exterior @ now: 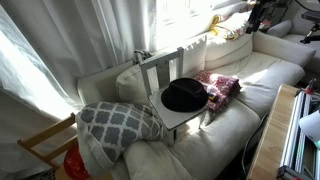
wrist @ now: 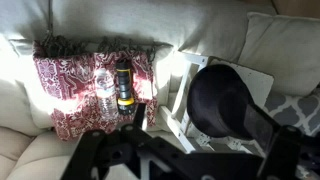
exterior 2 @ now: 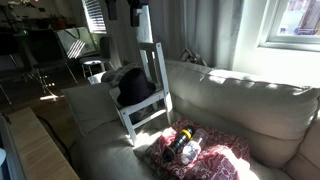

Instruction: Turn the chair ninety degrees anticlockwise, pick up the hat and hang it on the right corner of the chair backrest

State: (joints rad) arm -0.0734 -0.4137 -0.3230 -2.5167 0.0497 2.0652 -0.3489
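I saw the gripper (wrist: 185, 145) hanging spread wide above the worktop (exterior: 270, 70), a cream sofa seat. Its fingers gripped nothing and touched nothing that I could make out. The hat (wrist: 228, 100) lay on the seat of the chair (exterior: 160, 72), which stood on the cushions. Just beside the chair, on a red patterned cloth (wrist: 60, 85), lay a clear water bottle (wrist: 105, 90) and a black flashlight (wrist: 123, 85). The flashlight had yellow rings around its body.
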